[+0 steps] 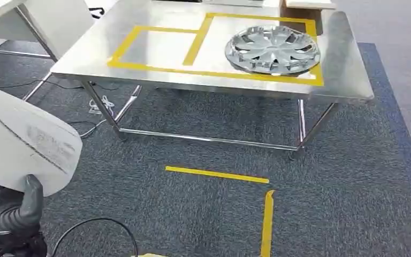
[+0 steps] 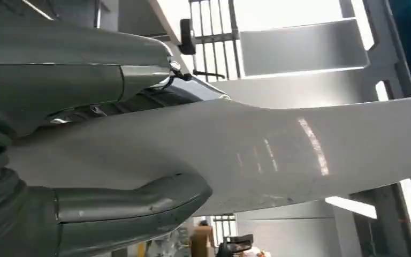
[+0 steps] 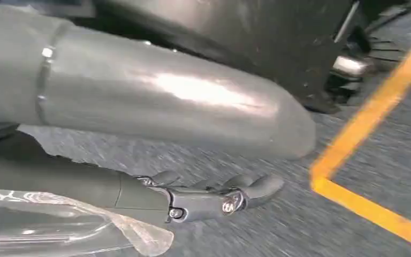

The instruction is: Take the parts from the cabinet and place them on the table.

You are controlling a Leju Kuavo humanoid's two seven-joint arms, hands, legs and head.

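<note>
**White panel carried toward the desk, hubcap already down**

At the far left of the head view, the left hand (image 1: pixel 16 211) grips a flat white part (image 1: pixel 24 144) by its lower edge. The left wrist view shows the thumb (image 2: pixel 134 206) under the panel and the fingers (image 2: pixel 75 80) over it, a clamp that suits so thin and broad a sheet. The part is held off the floor, short of the steel desk (image 1: pixel 348 59), most likely to clear its edge on the approach.

On the desk, two yellow tape boxes sit side by side. The left box (image 1: pixel 160 48) is bare, probably meant for this part. The right box (image 1: pixel 310 51) holds a silver hubcap (image 1: pixel 273 49), lying flat.

The right hand (image 3: pixel 214 201) hangs over the carpet (image 3: pixel 278 235), fingers held out nearly straight, holding nothing I can see; clear film (image 3: pixel 59 225) lies by the wrist.
</note>
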